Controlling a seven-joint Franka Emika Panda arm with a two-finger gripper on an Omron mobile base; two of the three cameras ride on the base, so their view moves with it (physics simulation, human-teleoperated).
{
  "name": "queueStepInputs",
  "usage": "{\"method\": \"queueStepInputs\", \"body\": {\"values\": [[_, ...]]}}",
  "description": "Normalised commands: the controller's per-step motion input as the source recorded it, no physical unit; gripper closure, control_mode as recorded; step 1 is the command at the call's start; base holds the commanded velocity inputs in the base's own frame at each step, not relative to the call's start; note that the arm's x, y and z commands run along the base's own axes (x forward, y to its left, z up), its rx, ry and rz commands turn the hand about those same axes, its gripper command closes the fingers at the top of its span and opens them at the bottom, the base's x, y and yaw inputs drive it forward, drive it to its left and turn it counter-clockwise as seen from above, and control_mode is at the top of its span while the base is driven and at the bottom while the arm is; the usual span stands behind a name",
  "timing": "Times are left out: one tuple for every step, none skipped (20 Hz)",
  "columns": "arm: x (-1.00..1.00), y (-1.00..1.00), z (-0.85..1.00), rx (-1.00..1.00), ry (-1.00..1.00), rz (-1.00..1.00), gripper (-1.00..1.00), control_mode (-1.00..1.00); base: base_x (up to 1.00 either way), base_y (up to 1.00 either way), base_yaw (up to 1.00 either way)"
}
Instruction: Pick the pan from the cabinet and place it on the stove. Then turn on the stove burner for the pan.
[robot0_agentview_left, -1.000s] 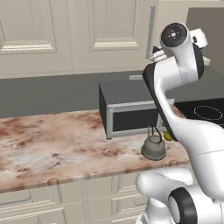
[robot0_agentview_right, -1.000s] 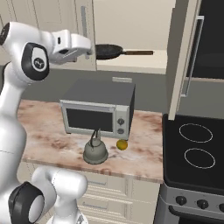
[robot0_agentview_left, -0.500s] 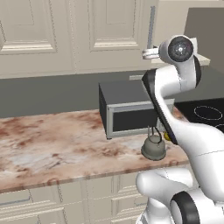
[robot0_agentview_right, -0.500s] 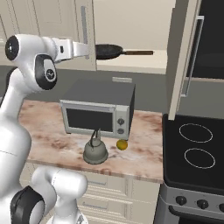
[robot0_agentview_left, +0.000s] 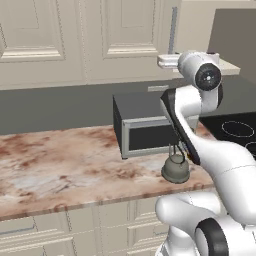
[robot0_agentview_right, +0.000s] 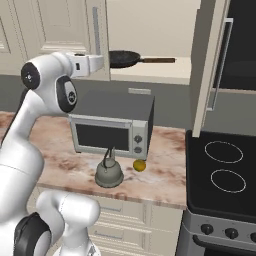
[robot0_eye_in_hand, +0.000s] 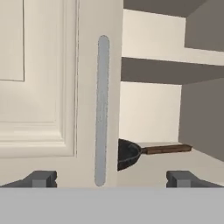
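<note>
Black pan (robot0_agentview_right: 123, 58) sits on the cabinet (robot0_eye_in_hand: 65, 87) shelf, handle pointing right — tool (robot0_eye_in_hand: 111, 178) spread wide, holding nothing. I'd shift right past the door edge, then go for the handle.

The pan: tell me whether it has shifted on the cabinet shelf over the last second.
No. In the right base view the pan sits at the same spot on the shelf, handle pointing toward the open door.
</note>
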Motion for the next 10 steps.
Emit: {"method": "queueStepInputs", "body": {"values": [[0.00,0.00,0.00,0.00,0.00,-0.05,-1.00,-1.00,0.00,0.00,0.00],[0.03,0.20,0.00,0.00,0.02,-0.06,-1.00,-1.00,0.00,0.00,0.00],[0.14,0.20,0.00,0.00,0.00,-0.03,-1.00,-1.00,0.00,0.00,0.00],[0.22,0.15,0.00,0.00,0.00,0.00,-1.00,-1.00,0.00,0.00,0.00],[0.32,0.04,0.00,0.00,0.00,0.00,-1.00,-1.00,0.00,0.00,0.00],[0.29,0.00,0.00,0.00,-0.05,0.00,-1.00,-1.00,0.00,0.00,0.00],[0.32,0.03,0.00,0.00,-0.07,0.01,-1.00,-1.00,0.00,0.00,0.00],[0.20,0.01,0.00,0.00,-0.09,0.02,-1.00,-1.00,0.00,0.00,0.00],[0.20,0.00,0.00,0.00,-0.08,0.05,-1.00,-1.00,0.00,0.00,0.00],[0.21,0.00,0.00,0.00,-0.07,0.11,-1.00,-1.00,0.00,0.00,0.00]]}}
